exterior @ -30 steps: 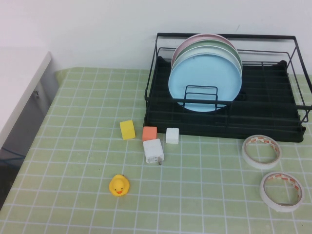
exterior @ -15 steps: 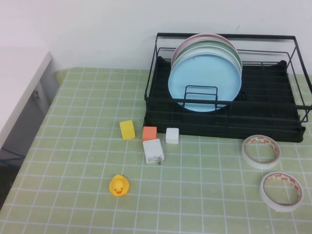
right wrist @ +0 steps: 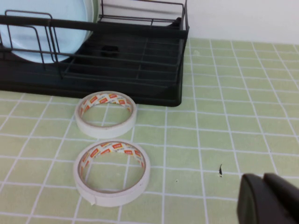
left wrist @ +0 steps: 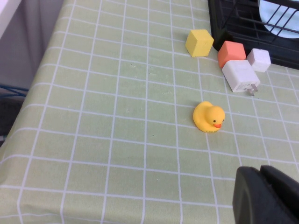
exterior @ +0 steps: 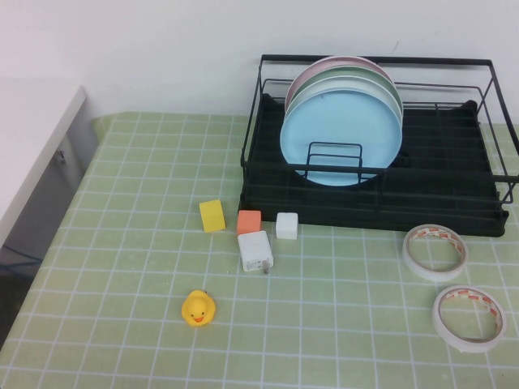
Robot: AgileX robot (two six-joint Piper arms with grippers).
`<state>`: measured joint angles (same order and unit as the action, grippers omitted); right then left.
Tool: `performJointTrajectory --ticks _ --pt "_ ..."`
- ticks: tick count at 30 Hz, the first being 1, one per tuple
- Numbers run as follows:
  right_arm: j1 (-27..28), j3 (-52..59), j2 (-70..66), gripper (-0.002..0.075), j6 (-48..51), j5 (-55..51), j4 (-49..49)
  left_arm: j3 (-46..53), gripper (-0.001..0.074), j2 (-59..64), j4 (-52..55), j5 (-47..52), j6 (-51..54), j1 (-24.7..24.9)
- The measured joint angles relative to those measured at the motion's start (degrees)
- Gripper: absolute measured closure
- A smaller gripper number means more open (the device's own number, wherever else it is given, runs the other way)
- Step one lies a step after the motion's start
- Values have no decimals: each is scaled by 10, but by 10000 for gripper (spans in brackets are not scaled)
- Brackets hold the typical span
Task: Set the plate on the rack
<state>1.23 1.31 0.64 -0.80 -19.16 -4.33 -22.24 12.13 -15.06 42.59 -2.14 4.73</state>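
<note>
The light-blue plate (exterior: 340,134) stands upright in the black wire rack (exterior: 454,207) at the back right, in front of a white, a green and a pink plate. It also shows in the right wrist view (right wrist: 42,23) and the left wrist view (left wrist: 280,16). Neither gripper shows in the high view. My left gripper (left wrist: 261,173) is shut and empty, high over the green cloth near the yellow duck (left wrist: 208,117). My right gripper (right wrist: 265,181) is shut and empty, over the cloth near the two tape rolls.
Two tape rolls (exterior: 435,252) (exterior: 467,318) lie in front of the rack's right end. A yellow block (exterior: 212,215), an orange block (exterior: 249,221), a small white cube (exterior: 286,225), a white charger (exterior: 255,251) and the duck (exterior: 197,309) lie left of centre. A white counter (exterior: 32,138) borders the table's left.
</note>
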Motion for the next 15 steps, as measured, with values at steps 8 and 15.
performJointTrajectory --ticks 8,15 --pt "-3 0 0 715 -11 -4 -11 0 736 0 0 1 -1 0" --pt "-3 -1 0 715 -10 -4 -12 0 736 0 0 1 -2 0"
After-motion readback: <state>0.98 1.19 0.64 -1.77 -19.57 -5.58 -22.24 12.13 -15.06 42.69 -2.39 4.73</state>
